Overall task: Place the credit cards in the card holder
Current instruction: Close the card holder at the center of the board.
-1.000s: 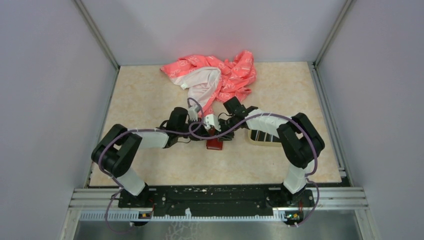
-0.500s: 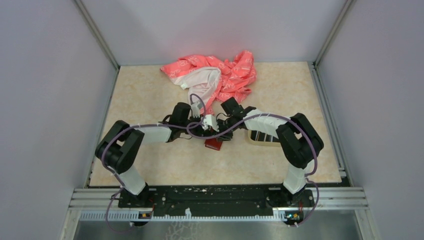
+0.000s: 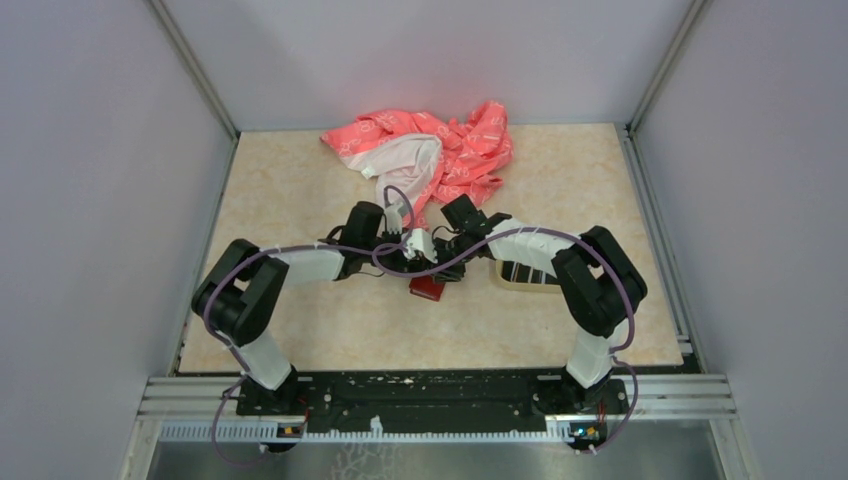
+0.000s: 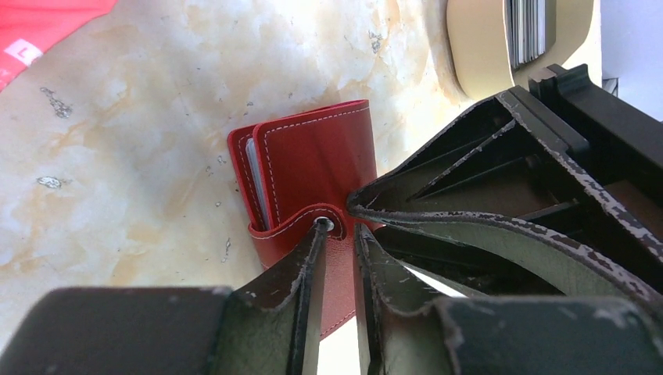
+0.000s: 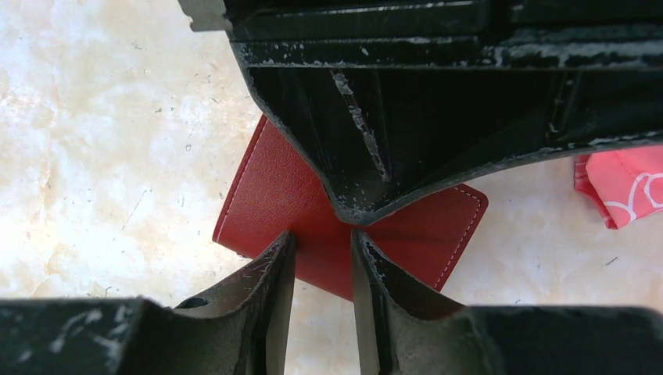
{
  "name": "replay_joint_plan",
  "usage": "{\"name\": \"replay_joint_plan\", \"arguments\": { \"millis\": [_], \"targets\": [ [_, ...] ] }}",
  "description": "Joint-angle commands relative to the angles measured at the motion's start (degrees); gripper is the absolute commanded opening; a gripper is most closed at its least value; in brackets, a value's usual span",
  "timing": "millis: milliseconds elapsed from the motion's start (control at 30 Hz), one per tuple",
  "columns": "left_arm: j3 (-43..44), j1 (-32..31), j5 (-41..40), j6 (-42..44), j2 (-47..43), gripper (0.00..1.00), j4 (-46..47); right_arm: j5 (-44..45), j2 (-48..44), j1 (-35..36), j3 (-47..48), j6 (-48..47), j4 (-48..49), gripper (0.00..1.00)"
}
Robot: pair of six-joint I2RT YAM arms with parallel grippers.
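Opening step: I had left claw (image 4: 339,232) barely open at snap (image 4: 324,225) of dark red folding card holder (image 4: 313,156); right claw's (image 5: 320,238) grip unclear. Next: unfasten, unfold.

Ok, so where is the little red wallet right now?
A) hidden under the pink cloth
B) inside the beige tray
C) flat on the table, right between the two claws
C: the card holder lies on the table, with the left claw and the right claw meeting over it; the tray and the pink cloth lie apart from it.
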Motion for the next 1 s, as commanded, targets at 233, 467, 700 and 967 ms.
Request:
{"name": "replay_joint_plan", "arguments": {
  "millis": [233, 467, 700, 967],
  "targets": [
    [-2.1, -0.1, 1.4, 4.8, 4.4, 0.17, -5.0, -2.6, 3.1, 1.2, 0.9, 1.2, -1.5, 0.31],
    [-1.8, 0.0, 4.8, 8.5, 5.6, 0.14, -5.5, -6.3, 2.4, -0.2, 1.9, 0.4, -3.5, 0.32],
    [-2.3, 0.2, 5.0, 10.3, 6.1, 0.14, -6.2, -12.6, -0.2, -2.3, 3.4, -8.9, -9.1, 0.35],
    [-3.4, 1.5, 6.2, 11.2, 6.4, 0.15, -5.4, -14.2, -0.6, -5.2, 9.1, -24.7, -17.5, 0.4]
  ]
}}
